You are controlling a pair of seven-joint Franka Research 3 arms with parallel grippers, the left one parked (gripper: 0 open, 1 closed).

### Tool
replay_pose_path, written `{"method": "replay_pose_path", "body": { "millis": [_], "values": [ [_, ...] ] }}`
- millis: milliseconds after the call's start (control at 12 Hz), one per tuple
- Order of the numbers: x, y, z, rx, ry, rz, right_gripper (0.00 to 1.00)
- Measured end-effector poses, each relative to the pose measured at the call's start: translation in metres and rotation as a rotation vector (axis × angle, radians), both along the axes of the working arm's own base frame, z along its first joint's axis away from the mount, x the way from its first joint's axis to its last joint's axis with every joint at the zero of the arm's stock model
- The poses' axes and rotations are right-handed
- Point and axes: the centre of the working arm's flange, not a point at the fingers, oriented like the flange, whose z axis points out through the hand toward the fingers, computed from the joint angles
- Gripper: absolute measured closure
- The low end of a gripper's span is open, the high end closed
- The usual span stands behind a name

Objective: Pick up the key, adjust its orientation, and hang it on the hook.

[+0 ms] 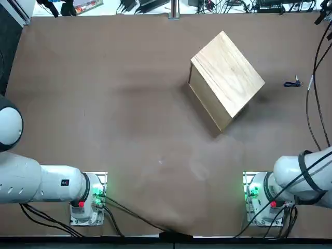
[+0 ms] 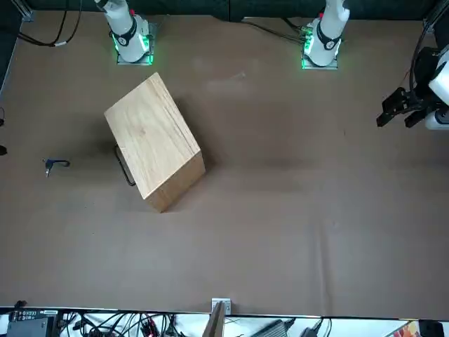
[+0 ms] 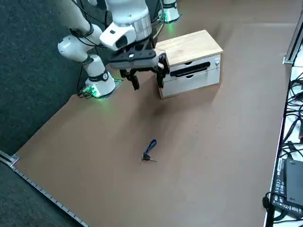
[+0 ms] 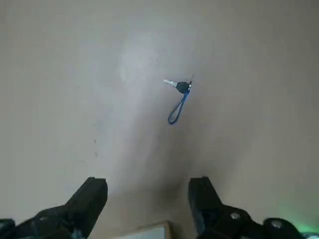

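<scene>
The small key, a dark head with a short silvery blade and a thin blue cord loop tied to it, lies flat on the smooth brown table covering. In the top view the key sits well apart from the pale wooden box, off the box's right corner and near the table's right edge. The box is a small drawer cabinet with visible straight grain on its top, turned at an angle to the table's edges. The right side view shows one lighter face of the wooden box carrying a dark bar-shaped handle or hook; from the front view a thin black bent wire shows against the box's side.

The white right arm bends over from its base, and its black two-finger right gripper hangs high in the air well away from the box, above the table and well apart from the key. In the wrist view the right gripper has its two dark fingers spread wide with nothing between them, and the key lies on the table further out, beyond the fingertips.

The covering is matte and slightly wrinkled near the arms' bases, where green lights glow. Black cables trail over the table's right edge beyond the key, and more cables and electronic gear crowd the strip along the far edge past the box.
</scene>
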Motion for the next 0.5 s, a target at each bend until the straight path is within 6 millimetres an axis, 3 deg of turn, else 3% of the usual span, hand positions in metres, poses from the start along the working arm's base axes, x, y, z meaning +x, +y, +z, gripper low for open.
{"method": "replay_pose_path", "body": {
  "millis": [250, 500],
  "values": [
    [0.002, -0.012, -0.030, -0.018, -0.031, -0.175, 0.01],
    [-0.008, -0.029, -0.082, -0.027, -0.047, -0.255, 0.01]
  ]
}}
